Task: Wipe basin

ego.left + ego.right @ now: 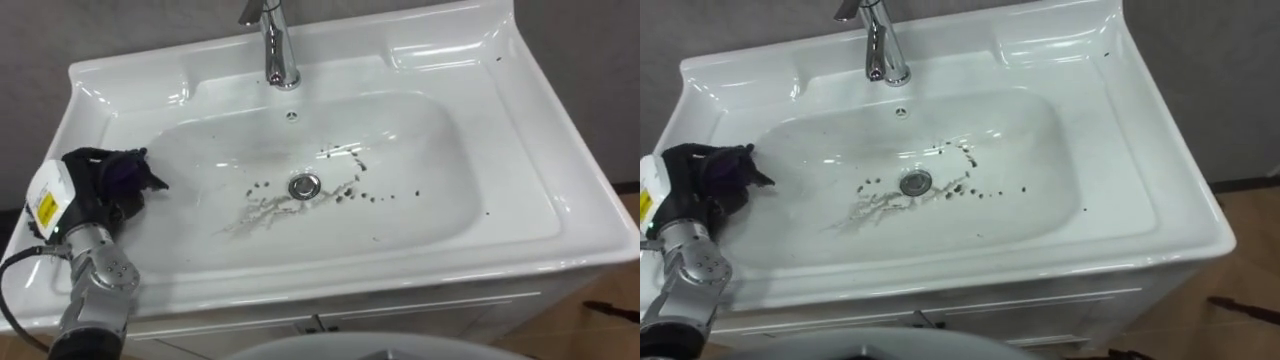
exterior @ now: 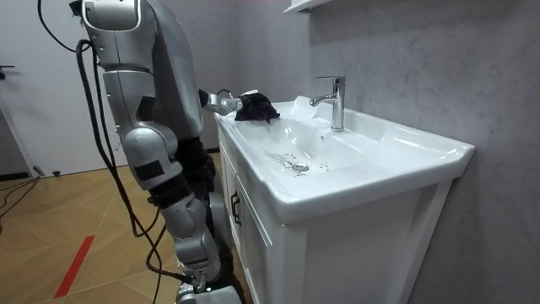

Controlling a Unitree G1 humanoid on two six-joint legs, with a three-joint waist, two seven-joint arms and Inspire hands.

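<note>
The basin (image 1: 545,190) is speckled with grit (image 1: 345,196) round the drain (image 1: 305,185), so wiping is judged unfinished. A dark cloth (image 1: 130,172) is clutched in the curled left hand (image 1: 90,195), left of the drain, ready for sweeping inward.

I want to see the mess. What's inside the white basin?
Dark crumbs and pale smears lie around the drain. At the basin's left edge, the dark cloth at the left hand hides what lies under it.
</note>
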